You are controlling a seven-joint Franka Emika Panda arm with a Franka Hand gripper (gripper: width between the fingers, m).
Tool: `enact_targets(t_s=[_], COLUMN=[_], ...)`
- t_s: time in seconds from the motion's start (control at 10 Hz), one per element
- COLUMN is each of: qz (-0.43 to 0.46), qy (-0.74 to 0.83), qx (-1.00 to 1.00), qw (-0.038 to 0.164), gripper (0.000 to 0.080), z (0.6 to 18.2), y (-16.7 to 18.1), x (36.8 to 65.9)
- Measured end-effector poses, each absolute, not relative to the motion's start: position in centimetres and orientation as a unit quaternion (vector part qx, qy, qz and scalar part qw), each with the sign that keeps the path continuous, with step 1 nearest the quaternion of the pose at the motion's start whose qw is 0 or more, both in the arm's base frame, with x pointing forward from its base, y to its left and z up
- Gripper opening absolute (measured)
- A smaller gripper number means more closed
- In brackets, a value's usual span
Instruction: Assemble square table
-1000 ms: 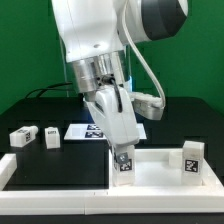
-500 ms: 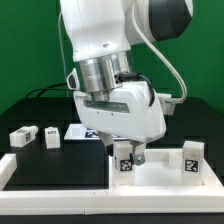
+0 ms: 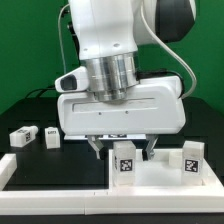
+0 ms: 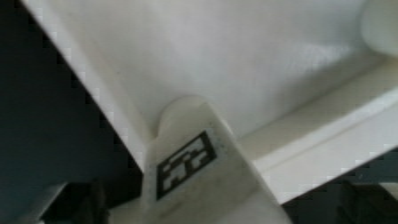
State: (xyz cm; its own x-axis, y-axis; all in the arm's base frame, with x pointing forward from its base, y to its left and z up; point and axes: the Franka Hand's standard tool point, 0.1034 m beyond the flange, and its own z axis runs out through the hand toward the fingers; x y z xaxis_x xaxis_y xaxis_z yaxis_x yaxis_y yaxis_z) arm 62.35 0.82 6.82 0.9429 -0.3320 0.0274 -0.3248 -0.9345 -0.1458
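Note:
The white square table top [image 3: 160, 178] lies at the front on the exterior view's right. My gripper [image 3: 124, 150] hangs over it, open around a white tagged leg [image 3: 124, 161] that stands upright on the top. The wrist view shows this leg [image 4: 199, 170] between my dark fingers [image 4: 80, 203], over the top's surface [image 4: 249, 70]. A second leg [image 3: 192, 158] stands on the top's right end. Two more legs [image 3: 22, 137] [image 3: 50, 135] lie on the black table at the left.
The marker board [image 3: 76, 131] lies behind my hand, mostly hidden by it. A long white rail [image 3: 55, 196] runs along the front edge. The broad hand spans most of the middle of the scene.
My hand has turned about an eighth of a turn around its vertical axis and now faces the exterior camera broadside. The leg between my fingers stays at the same spot on the top.

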Motion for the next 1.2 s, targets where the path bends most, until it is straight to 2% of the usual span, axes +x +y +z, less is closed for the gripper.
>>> enact_targets(t_s=[0.2,0.3,0.4,0.5,0.6,0.7,1.0,1.2], qz=[-0.029,-0.028,-0.028,-0.028,-0.025,-0.022,-0.011,0.007], qy=[0.066,0.09,0.087,0.088,0.138,0.177,0.324,0.509], qx=[-0.995,-0.993,-0.994,-0.994,-0.988,-0.982,-0.943,-0.856], qw=[0.063,0.065,0.064,0.065,0.067,0.067,0.075,0.088], gripper=[0.0648,0.0648,0.0551,0.0417,0.0417,0.0293,0.0293,0.0293], z=[6.56,6.55,6.54,6.53,6.51,6.45,6.43,6.39], y=[0.92,0.95,0.92,0.93,0.89,0.64,0.6,0.62], x=[62.15,62.15,62.15,62.14,62.12,62.08,62.15,62.25])
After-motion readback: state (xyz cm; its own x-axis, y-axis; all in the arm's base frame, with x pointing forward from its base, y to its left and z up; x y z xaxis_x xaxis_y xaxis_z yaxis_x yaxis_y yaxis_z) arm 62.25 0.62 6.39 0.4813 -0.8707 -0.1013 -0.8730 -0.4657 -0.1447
